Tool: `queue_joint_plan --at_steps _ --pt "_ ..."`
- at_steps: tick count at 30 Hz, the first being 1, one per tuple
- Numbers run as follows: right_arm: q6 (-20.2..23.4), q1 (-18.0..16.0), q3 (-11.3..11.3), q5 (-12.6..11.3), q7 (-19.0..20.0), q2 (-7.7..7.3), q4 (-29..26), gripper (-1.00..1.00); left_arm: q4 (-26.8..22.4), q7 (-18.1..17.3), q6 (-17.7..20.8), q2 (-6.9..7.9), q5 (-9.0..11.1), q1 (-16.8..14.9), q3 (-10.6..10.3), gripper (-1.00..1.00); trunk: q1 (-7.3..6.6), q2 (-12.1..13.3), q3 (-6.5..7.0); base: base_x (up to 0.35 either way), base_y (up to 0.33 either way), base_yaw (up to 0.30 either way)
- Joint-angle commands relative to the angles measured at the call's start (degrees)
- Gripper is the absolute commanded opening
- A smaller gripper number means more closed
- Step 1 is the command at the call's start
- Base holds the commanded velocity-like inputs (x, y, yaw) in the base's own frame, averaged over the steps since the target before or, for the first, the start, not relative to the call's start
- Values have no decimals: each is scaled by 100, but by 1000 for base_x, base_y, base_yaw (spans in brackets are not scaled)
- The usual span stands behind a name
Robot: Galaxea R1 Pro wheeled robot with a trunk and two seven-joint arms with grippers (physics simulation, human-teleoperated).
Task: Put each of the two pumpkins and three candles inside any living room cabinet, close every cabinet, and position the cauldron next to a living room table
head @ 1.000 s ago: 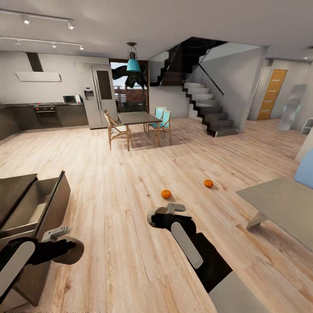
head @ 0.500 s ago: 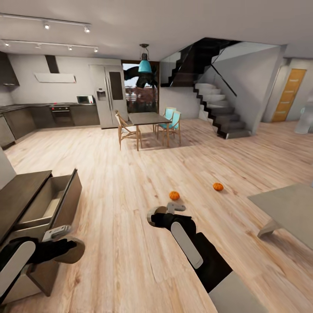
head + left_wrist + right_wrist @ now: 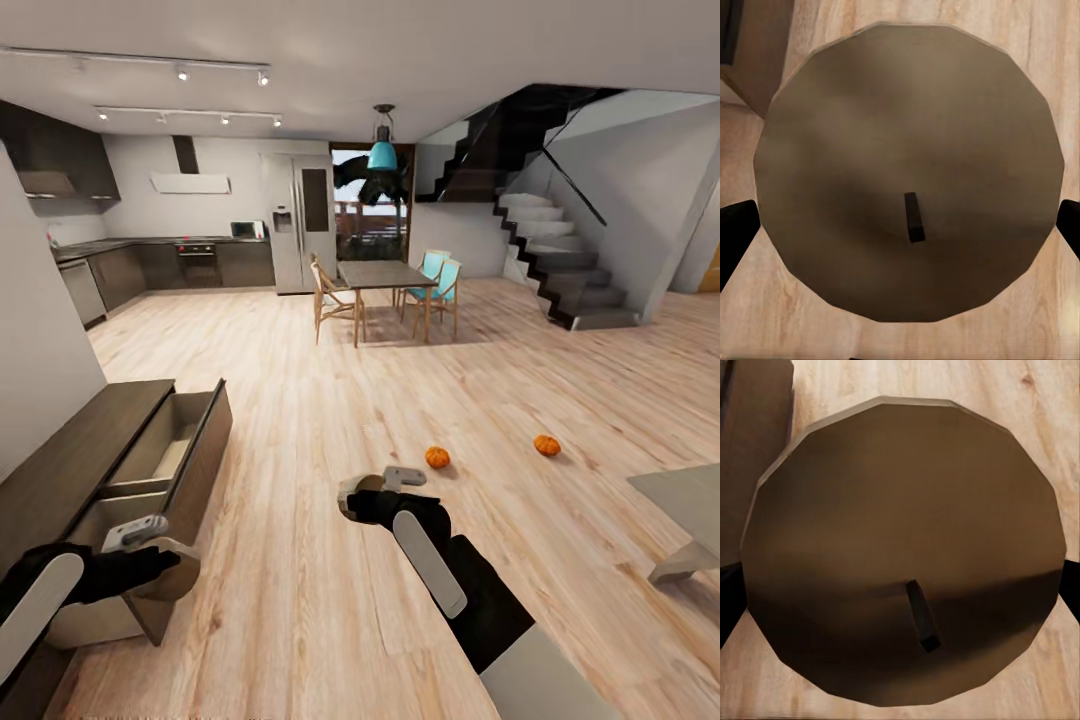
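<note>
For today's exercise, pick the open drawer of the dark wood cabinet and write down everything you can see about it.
The drawer is pulled out of the long, low dark-brown cabinet standing against the wall at the robot's left. Its front panel is dark wood, its inside light beige, and what shows of the inside holds nothing. It projects over the plank floor. The left tool holds a candle just in front of it.

- A dining table (image 3: pixel 385 274) stands at about 12 o'clock, well out on the light wood floor (image 3: pixel 300 520).
- A wooden chair (image 3: pixel 330 297) sits at its 9 o'clock side; two turquoise chairs (image 3: pixel 440 285) at its 3 o'clock side.
- A teal pendant lamp (image 3: pixel 382 152) hangs above it.
- Steel fridge (image 3: pixel 298 222) and dark kitchen units (image 3: pixel 160 265) lie toward 11 o'clock.
- Staircase (image 3: pixel 560 260) rises at 1 o'clock.
- A low grey table (image 3: pixel 690 510) shows at 3 o'clock.
</note>
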Motion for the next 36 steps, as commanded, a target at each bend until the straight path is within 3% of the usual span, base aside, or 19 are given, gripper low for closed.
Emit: queue_joint_plan --at_steps 1,3,7,10,36 --pt "5 -5 6 -52 -59 -1 -9 -100 -10 63 5 4 56 -7 -17 -100 0 -4 -3 0 0 281" --pt "4 -5 6 -52 -59 -4 -3 -100 -17 59 5 -5 57 -7 -41 -100 0 -4 1 10 0 281" --pt "3 -5 6 -52 -59 -5 -15 -100 -28 58 5 -185 13 -7 -62 -100 0 -4 6 135 -26 172" --pt "3 -5 6 -52 -54 -2 -20 -100 -29 58 4 -239 1 -7 -71 -100 0 -4 7 247 -105 30" --pt "3 -5 6 -59 -50 -7 -26 -100 -29 58 -3 -260 -4 -7 -65 -100 0 -4 14 309 -37 45"
